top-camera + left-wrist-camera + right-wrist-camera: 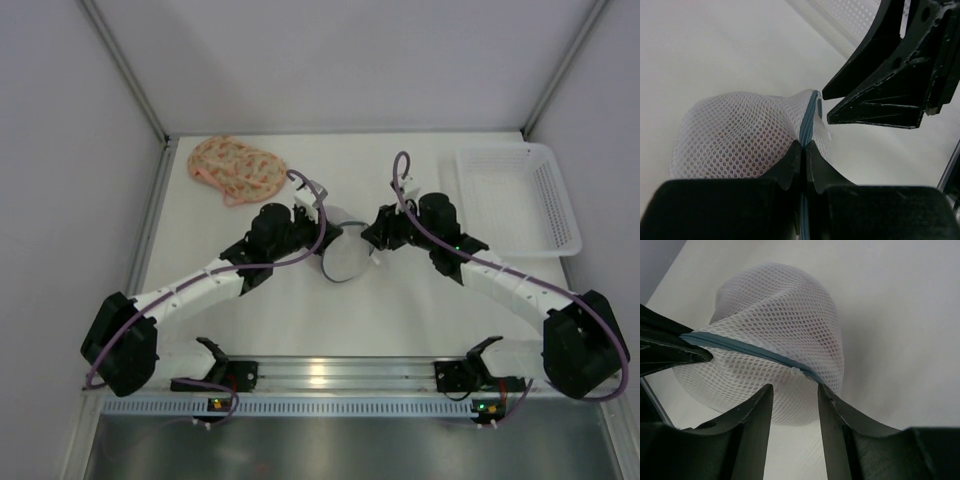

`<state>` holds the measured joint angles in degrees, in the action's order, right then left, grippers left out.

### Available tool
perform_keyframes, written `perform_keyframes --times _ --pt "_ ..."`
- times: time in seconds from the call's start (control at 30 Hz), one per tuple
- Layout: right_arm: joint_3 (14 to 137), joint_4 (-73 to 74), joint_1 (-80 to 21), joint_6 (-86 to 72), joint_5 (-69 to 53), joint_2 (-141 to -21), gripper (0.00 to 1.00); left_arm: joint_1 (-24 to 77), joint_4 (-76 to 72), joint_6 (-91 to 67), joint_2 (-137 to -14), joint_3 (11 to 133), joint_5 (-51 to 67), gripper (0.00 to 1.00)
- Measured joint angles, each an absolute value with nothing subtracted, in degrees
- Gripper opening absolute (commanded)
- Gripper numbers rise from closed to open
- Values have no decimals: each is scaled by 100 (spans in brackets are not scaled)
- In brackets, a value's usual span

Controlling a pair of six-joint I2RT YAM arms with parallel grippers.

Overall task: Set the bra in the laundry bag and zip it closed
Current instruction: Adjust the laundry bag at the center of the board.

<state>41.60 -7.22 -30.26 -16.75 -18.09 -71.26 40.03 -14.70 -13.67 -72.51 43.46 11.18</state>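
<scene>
The white mesh laundry bag (345, 258) lies mid-table between both arms, with a blue zipper (740, 347) running across it. A pinkish shape shows through the mesh (740, 145), seemingly the bra. My left gripper (804, 145) is shut on the blue zipper band at the bag's edge. My right gripper (795, 390) is open at the right edge of the bag. The white zipper pull (797, 371) sits right above the gap between its fingertips, untouched. The right gripper (825, 105) faces the bag's zipper end in the left wrist view.
A floral pink padded cloth piece (235, 168) lies at the back left. A white plastic basket (515, 200) stands at the back right, also seen as basket (850, 20). Walls enclose the table on three sides.
</scene>
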Motion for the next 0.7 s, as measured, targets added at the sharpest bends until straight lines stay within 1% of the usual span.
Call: perform_keyframes --times 0.3,0.43,0.5,0.53,0.6,0.63,0.7 --pt "4160 -843 -3026 -1717 -1804 -7395 41 3988 -1441 -1343 -7251 4346 1365 0" --pt "4160 -1092 -3026 -1721 -1833 -7496 29 3981 -1439 -1321 -7251 4346 1520 0" --pt "4160 -1186 -3026 -1761 -1852 -7596 28 3981 -1439 -1313 -7249 4346 1559 0" --pt "4160 -1214 -3026 -1774 -1857 -7634 26 3981 -1439 -1315 -7249 4346 1562 0" --pt "4160 -1302 -3026 -1789 -1859 -7714 17 3979 -1439 -1315 -7249 4346 1562 0" --pt "4163 -1330 -3026 -1809 -1861 -7743 10 3977 -1439 -1317 -7247 4346 1559 0" --pt "4163 -1374 -3026 -1802 -1859 -7765 4 3977 -1439 -1315 -7247 4346 1557 0"
